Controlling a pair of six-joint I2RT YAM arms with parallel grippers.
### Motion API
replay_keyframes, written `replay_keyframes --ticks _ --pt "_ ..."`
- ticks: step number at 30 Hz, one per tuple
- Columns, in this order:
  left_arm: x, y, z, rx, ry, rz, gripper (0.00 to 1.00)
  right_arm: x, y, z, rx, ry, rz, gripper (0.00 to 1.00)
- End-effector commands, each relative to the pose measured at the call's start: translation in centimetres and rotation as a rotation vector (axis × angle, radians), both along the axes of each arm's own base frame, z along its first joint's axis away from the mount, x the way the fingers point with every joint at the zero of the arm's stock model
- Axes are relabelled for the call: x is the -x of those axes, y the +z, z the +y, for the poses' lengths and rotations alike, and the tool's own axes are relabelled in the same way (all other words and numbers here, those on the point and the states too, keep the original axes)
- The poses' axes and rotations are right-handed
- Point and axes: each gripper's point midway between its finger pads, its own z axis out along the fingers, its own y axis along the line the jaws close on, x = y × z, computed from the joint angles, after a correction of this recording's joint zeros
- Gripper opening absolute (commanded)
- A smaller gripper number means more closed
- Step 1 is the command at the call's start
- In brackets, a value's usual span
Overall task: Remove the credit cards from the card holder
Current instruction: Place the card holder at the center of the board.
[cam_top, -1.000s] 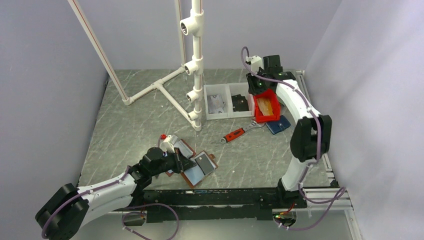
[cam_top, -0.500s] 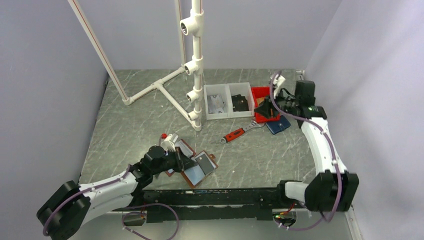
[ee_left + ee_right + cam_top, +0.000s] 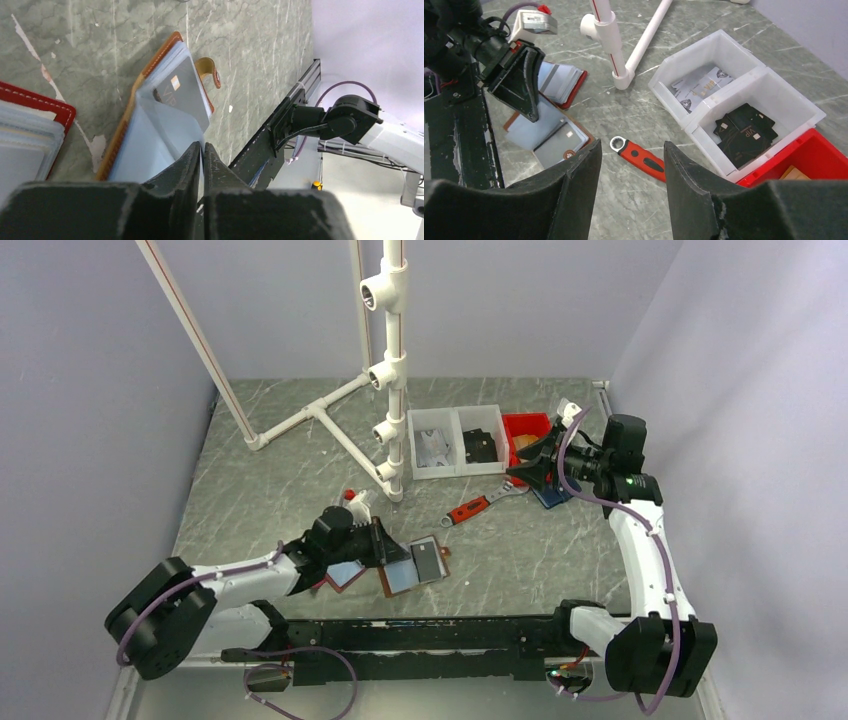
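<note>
A brown card holder lies open near the table's front, with a grey credit card in its clear sleeves. In the left wrist view the grey card sits inside the brown card holder. My left gripper is shut on the edge of one clear sleeve; from above the left gripper sits at the holder's left side. A red card holder lies just to the left under the arm. My right gripper hangs open and empty near the red bin, far from the holders.
A white two-part bin holds silver cards and black cards. A red bin stands beside it. A red-handled wrench lies mid-table. A white pipe frame stands behind.
My right arm rose and shifted toward the front, still near the red bin, its jaws opening wider. My left gripper shifted right and farther in, dragging the brown holder a little.
</note>
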Motion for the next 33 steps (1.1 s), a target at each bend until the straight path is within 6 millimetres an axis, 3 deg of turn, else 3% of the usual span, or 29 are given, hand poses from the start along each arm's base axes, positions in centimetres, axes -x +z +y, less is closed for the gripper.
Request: replay_keyframes --ticks 1,7,11,17,20,25,33 --pt "-0.2 1.1 -1.3 0.012 -0.042 0.037 0.17 0.5 1.3 0.5 -0.023 0.056 -0.076 0.52" --pt "-0.1 2.6 -0.4 0.014 -0.008 0.009 0.32 0.9 1.5 0.5 -0.023 0.059 -0.087 0.52" --pt "0.3 5.0 1.4 0.007 0.037 -0.058 0.43 1.0 1.5 0.5 -0.019 0.062 -0.089 0.52" --pt "0.8 7.3 5.6 -0.031 0.17 -0.147 0.83 1.1 1.9 0.1 -0.014 0.05 -0.096 0.55" --pt "0.9 9.0 7.4 -0.047 0.216 -0.222 0.98 1.3 2.3 -0.3 -0.02 0.038 -0.104 0.59" --pt "0.0 12.3 10.2 -0.164 0.274 -0.352 0.99 1.4 3.0 -1.3 -0.042 0.007 -0.106 0.63" --pt "-2.7 17.7 12.2 -0.316 0.312 -0.442 0.99 1.4 3.8 -3.0 -0.075 -0.054 -0.099 0.71"
